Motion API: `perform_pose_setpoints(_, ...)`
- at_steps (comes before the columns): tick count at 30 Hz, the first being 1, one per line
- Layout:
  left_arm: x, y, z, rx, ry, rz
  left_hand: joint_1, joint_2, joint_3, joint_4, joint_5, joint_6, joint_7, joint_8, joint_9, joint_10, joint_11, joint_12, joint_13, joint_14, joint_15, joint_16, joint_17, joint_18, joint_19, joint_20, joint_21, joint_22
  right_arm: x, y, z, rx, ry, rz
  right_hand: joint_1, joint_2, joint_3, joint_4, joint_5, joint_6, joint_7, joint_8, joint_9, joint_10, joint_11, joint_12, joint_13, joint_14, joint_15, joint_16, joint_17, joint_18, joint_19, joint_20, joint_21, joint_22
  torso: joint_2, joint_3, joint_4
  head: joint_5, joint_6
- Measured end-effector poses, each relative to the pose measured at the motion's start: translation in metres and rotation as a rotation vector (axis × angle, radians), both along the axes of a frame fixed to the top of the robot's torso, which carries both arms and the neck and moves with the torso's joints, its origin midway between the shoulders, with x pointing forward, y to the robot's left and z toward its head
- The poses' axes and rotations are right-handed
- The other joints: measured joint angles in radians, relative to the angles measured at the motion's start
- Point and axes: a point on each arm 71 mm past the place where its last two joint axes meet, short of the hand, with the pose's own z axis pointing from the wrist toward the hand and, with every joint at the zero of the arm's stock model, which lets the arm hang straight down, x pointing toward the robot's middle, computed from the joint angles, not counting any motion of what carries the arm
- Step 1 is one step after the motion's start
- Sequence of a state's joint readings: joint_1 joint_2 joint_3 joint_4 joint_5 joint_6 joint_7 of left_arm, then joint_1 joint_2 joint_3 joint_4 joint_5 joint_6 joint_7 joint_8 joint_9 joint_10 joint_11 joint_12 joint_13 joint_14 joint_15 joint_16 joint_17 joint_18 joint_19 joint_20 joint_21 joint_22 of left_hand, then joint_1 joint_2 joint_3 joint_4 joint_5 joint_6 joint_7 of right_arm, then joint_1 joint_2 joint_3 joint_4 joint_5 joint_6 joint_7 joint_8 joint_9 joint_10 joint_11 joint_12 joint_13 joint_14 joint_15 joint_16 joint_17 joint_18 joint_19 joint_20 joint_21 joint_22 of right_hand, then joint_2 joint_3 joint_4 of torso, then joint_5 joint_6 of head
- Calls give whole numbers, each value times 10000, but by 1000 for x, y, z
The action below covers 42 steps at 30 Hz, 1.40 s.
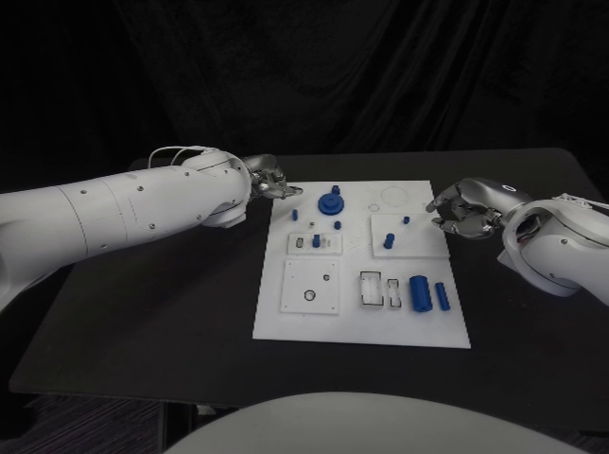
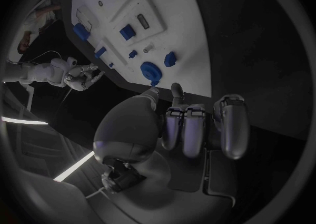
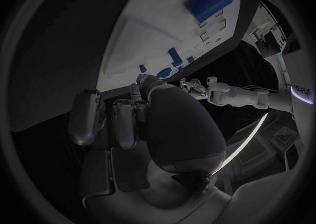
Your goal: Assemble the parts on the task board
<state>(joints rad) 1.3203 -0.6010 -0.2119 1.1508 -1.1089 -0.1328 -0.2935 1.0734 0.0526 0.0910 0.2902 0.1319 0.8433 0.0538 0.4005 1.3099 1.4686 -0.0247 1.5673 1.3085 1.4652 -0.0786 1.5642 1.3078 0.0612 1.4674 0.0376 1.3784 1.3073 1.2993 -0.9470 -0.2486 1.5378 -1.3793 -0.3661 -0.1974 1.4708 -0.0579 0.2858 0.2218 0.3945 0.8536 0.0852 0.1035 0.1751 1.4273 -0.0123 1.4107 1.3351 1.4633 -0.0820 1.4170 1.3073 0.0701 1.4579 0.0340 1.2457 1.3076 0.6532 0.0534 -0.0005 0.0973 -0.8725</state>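
Left hand [image 1: 268, 182] empty, fingers curled in, hovering at board's 10 o'clock corner | right hand [image 1: 462, 210] likewise clenched on nothing, at 3 o'clock edge | task board [image 1: 366, 322] mid-table, large blue cylinder [image 1: 421, 293] lying toward 5 o'clock | advice: uncurl fingers before descending, approach part squarely, grip across its width.

No text, label, brand, number or sign can be read, except some partly legible lettering on the robot's white shell in the right wrist view. The task board [image 1: 363, 312] carries only plain outlines and blue parts [image 1: 422, 292], and the desk [image 1: 155, 322] bears no legible marking.
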Motion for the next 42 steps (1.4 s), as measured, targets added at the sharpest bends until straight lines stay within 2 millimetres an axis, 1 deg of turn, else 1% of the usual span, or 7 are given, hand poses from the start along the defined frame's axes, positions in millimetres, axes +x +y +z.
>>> perform_pose_setpoints(5,1,-1,-4,160,227,46,-216,88,-209,1,-187,22,-21,-17,0,0,0,0,0,0,0,0,0,0,0,0,0,0,0,0,0,5,0,-3,0,0,0,0,0,0,0,0,0,0,0,0,0,0,0,0,0,-1,0,0,0,-1,14,-10,-1,8,0)
perform_pose_setpoints(15,0,-3,-14,400,689,24,-320,167,-342,-6,-188,252,-74,-17,0,0,0,0,0,0,0,0,-1,0,-1,1,0,0,0,1,0,10,6,19,0,0,0,0,38,0,0,0,1,0,0,1,-1,0,0,0,0,0,0,0,0,-2,14,-13,-13,27,0)
perform_pose_setpoints(22,-2,-5,-21,512,973,-23,-320,167,-370,-34,-188,323,-74,-17,0,0,0,0,0,0,1,0,-2,-1,-1,1,-1,0,0,1,0,9,6,26,0,0,0,0,39,0,0,0,1,0,0,1,-1,0,0,0,0,0,0,0,0,-2,7,-5,-4,-12,0)
perform_pose_setpoints(27,-3,-5,-24,533,1039,-24,-319,167,-410,-74,-64,358,-109,-17,0,0,1,0,0,0,1,0,-2,0,-1,1,-1,0,0,1,0,8,4,20,0,0,0,0,39,-1,0,0,1,0,0,1,-1,0,0,0,0,0,0,0,0,-3,-3,2,-5,-1,0)
perform_pose_setpoints(30,-3,-5,-25,523,1044,-44,-245,241,-437,-102,22,358,-109,-17,0,0,1,0,0,0,1,0,-2,0,-1,1,-22,0,0,1,0,5,5,17,0,0,0,0,39,-1,0,0,1,0,0,1,-1,0,0,0,0,0,0,0,0,-3,-5,1,-7,12,0)
perform_pose_setpoints(37,-3,-6,-25,468,1008,-122,-175,299,-437,-102,169,358,-109,-17,0,-1,1,0,0,0,1,0,-3,0,-1,1,-81,0,1,2,0,1,8,30,0,0,0,0,38,0,0,0,1,0,0,2,-1,0,0,0,0,0,0,0,0,-3,-7,-5,-14,50,0)
perform_pose_setpoints(42,-4,-7,-25,420,983,-196,-117,257,-465,-131,225,358,-109,-17,0,0,1,0,0,0,1,0,-3,0,-1,1,-81,0,1,2,0,-5,14,34,0,0,55,0,38,0,0,0,1,0,0,2,-1,0,0,0,0,0,0,0,0,5,-7,-7,-13,51,0)
